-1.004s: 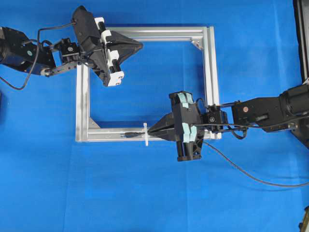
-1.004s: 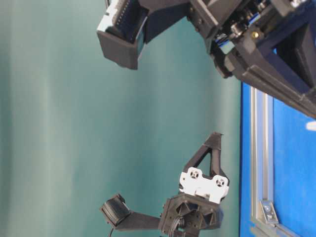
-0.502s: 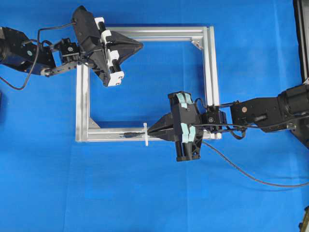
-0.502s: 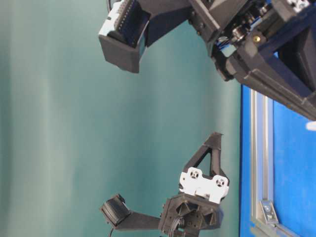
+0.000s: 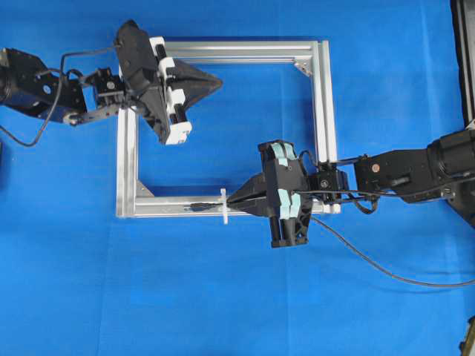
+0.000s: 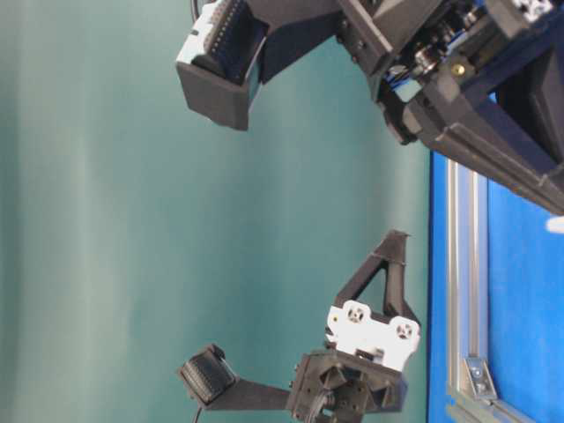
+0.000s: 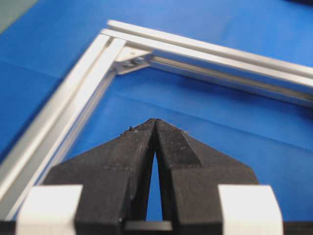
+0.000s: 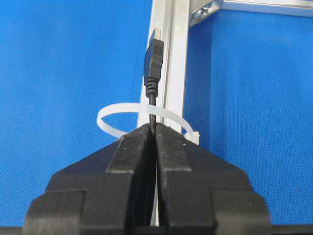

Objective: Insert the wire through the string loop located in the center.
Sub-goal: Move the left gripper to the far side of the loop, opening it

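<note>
Overhead view first: right gripper (image 5: 231, 200) is clamping the wire (image 5: 386, 273) just behind its plug, at the near rail of the aluminium frame (image 5: 323, 111). The plug is lying past the string loop (image 5: 223, 205), so the wire is already passing through it, while the slack is trailing off across the blue mat (image 5: 223, 297) to the right. The left gripper (image 5: 217, 76) is hanging over the far left corner of the frame, closed on nothing.

Table-level view: both arms are showing only as dark bodies against a green backdrop; neither wire nor loop is readable there.

Left wrist view: the left gripper's fingers (image 7: 137, 147) are pressing together, empty, above the frame's corner.

Right wrist view: the fingers (image 8: 132, 152) are pinching the cable right at the loop's near side, the plug (image 8: 153, 54) standing beyond the ring.

Judging by looks, the wire is proving light and limp, so only a hold close to the stiff plug is steering it. The loop seems thin and springy, likely bending if nudged.
</note>
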`<state>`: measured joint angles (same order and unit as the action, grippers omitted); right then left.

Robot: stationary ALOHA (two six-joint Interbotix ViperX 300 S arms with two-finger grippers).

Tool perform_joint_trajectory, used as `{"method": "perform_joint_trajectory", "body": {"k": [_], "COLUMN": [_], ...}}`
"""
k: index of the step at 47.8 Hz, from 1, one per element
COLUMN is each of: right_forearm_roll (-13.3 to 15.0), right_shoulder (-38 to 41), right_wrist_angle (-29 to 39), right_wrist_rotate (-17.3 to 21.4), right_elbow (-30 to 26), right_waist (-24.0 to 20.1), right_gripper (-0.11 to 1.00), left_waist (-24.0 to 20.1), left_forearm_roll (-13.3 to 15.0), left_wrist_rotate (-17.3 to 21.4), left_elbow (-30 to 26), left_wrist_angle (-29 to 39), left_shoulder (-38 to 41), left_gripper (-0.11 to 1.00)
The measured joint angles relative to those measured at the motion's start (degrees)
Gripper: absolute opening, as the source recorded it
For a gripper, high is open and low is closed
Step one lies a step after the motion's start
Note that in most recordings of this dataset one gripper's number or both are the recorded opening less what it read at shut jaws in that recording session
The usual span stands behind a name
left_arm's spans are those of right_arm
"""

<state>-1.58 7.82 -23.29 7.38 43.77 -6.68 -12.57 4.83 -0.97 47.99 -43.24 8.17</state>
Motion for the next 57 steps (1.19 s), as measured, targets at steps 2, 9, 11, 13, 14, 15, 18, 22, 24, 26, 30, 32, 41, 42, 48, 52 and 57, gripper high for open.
{"method": "perform_joint_trajectory", "body": {"k": [2, 9, 11, 13, 14, 15, 18, 22, 24, 26, 30, 32, 41, 42, 48, 52, 57], "right_forearm_roll": [0.0, 0.0, 0.0, 0.0, 0.0, 0.0, 0.0, 0.0, 0.0, -0.1, 0.0, 0.0, -0.1, 0.0, 0.0, 0.0, 0.0], "right_shoulder": [0.0, 0.0, 0.0, 0.0, 0.0, 0.0, 0.0, 0.0, 0.0, 0.0, 0.0, 0.0, 0.0, 0.0, 0.0, 0.0, 0.0], "right_wrist_angle": [0.0, 0.0, 0.0, 0.0, 0.0, 0.0, 0.0, 0.0, 0.0, 0.0, 0.0, 0.0, 0.0, 0.0, 0.0, 0.0, 0.0], "right_wrist_rotate": [0.0, 0.0, 0.0, 0.0, 0.0, 0.0, 0.0, 0.0, 0.0, 0.0, -0.1, -0.1, -0.1, -0.1, -0.1, -0.2, -0.2], "right_elbow": [-0.1, 0.0, -0.1, -0.1, -0.1, 0.0, -0.1, -0.1, 0.0, -0.1, -0.1, -0.1, -0.1, -0.1, -0.1, -0.1, 0.0], "right_waist": [0.0, 0.0, 0.0, 0.0, 0.0, 0.0, 0.0, 0.0, 0.0, 0.0, 0.0, 0.0, 0.0, 0.0, 0.0, 0.0, -0.1], "right_gripper": [-0.03, -0.03, -0.03, -0.03, -0.03, -0.03, -0.03, -0.03, -0.03, -0.03, -0.03, -0.03, -0.03, -0.03, -0.03, -0.03, -0.03], "left_waist": [0.8, 4.4, 5.9, 7.3, 7.9, 8.5, 10.2, 13.3, 14.7, 16.1, 18.0, 19.0, 21.1, 21.3, 22.3, 22.6, 22.6], "left_forearm_roll": [0.0, 0.0, 0.0, 0.0, 0.0, 0.0, 0.0, 0.0, 0.0, 0.0, 0.0, 0.0, -0.1, 0.0, -0.1, 0.0, 0.0], "left_wrist_rotate": [-0.1, -1.1, -1.2, -1.2, -1.2, -1.2, -1.6, -1.5, -1.5, -1.6, -2.2, -3.2, -6.5, -6.6, -6.7, -6.7, -6.7], "left_elbow": [0.3, 1.2, 1.8, 2.1, 2.2, 2.4, 2.9, 3.5, 3.7, 3.9, 4.0, 4.0, 4.0, 4.0, 4.0, 4.0, 4.0], "left_wrist_angle": [0.1, 0.4, 0.4, 0.4, 0.4, 0.4, 0.4, 0.4, 0.4, 0.4, 0.4, 0.4, 0.5, 0.5, 1.2, 1.6, 1.7], "left_shoulder": [0.1, -0.4, -0.8, -1.3, -1.5, -1.8, -2.2, -3.0, -3.3, -3.4, -3.8, -3.9, -4.0, -4.0, -4.0, -4.0, -4.0], "left_gripper": [0.0, 0.0, 0.0, 0.0, 0.0, 0.0, 0.0, 0.0, 0.0, 0.0, 0.0, 0.0, 0.0, 0.0, 0.0, 0.0, 0.0]}}
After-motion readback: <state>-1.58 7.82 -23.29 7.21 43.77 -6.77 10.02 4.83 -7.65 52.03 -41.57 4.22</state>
